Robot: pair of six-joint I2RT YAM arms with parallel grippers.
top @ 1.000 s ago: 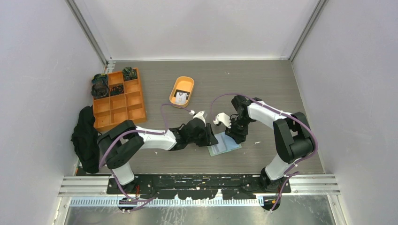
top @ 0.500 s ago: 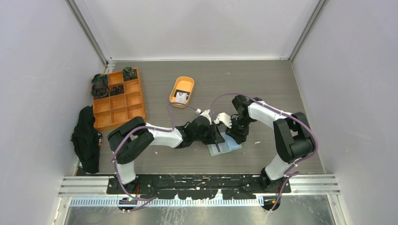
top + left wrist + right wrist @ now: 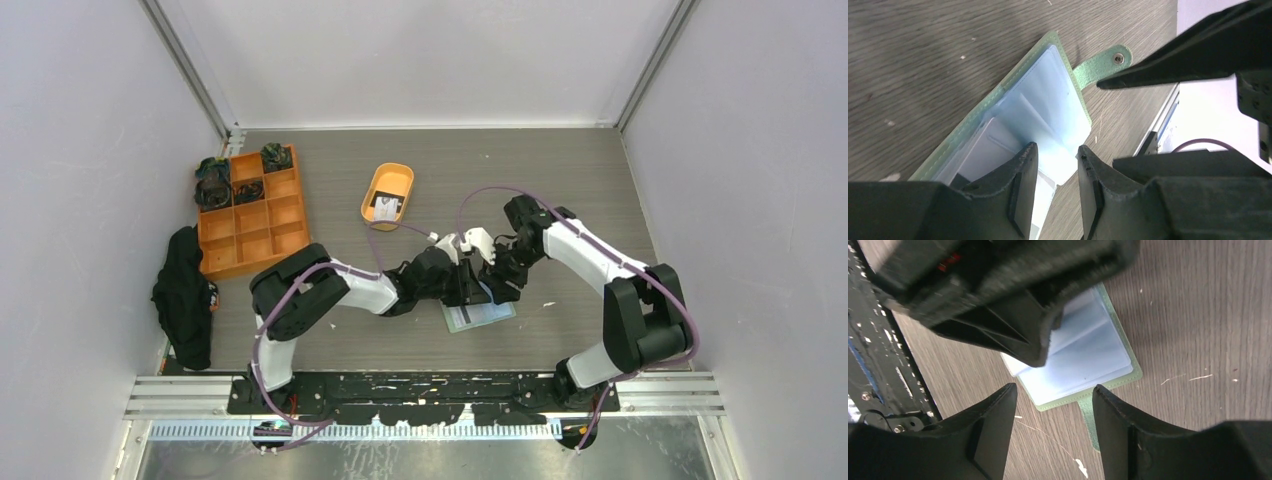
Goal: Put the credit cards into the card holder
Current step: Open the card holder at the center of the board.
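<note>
The card holder [image 3: 482,316] lies open on the table, green rim around pale blue sleeves [image 3: 1048,100], its snap tab [image 3: 1104,62] pointing away from the sleeves. My left gripper [image 3: 1056,150] hovers just over the sleeves, open, nothing between its fingers. My right gripper [image 3: 1054,389] stands open and empty above the holder's tab edge [image 3: 1088,410], close beside the left gripper [image 3: 1013,305]. In the top view both grippers [image 3: 470,285] [image 3: 503,283] crowd over the holder. Credit cards [image 3: 386,207], white and black, lie in the orange oval tray [image 3: 392,177]. A dark patch [image 3: 965,180] shows inside one sleeve.
An orange grid organiser [image 3: 268,232] with dark bundles in its far cells sits at the left. A black cloth [image 3: 183,295] lies at the table's left edge. Grey walls close in the table on three sides.
My left arm has reached further right, over the holder. My right gripper has risen a little near the holder's right edge and its jaws have spread wider.
</note>
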